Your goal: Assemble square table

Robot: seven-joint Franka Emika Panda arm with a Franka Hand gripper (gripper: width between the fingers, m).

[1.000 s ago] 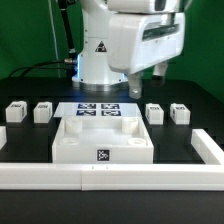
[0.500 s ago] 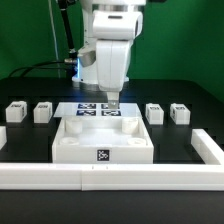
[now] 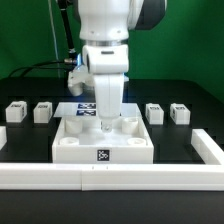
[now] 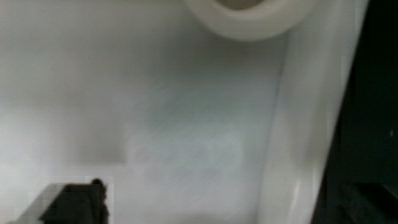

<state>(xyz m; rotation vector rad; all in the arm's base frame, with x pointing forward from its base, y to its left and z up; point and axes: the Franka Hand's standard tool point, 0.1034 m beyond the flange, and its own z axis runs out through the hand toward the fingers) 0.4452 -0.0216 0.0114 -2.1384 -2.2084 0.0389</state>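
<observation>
While the white arm stands lowered in the middle of the exterior view, its two-finger gripper [image 3: 108,124] sits just over the rear half of the large white plastic square slab [image 3: 78,143], which lies flat in the lower centre of the frame. The slab's black-and-white square tag [image 3: 101,155] faces the camera from the front edge. The jaws are spread wide and pinch nothing. The wrist view shows only one dark fingertip [image 4: 75,200] above bare white plastic. It also shows a round corner socket [image 4: 249,15] and the slab's edge against the black table [image 4: 377,120].

The slab rests near the long white L-shaped border wall [image 3: 110,178], which runs along the bottom of the frame and up the exterior view's right. That probably lets the wall serve as a stop to brace the slab. Four short white tagged legs [image 3: 17,112] wait in a row across the middle of the frame, two at each side and well apart from the slab, so each appears free to be picked up. The marker board [image 3: 82,108] shows partly behind the arm. No leg is in a socket yet, so the open jaws suggest a grasp or nudge of the slab is being lined up.
</observation>
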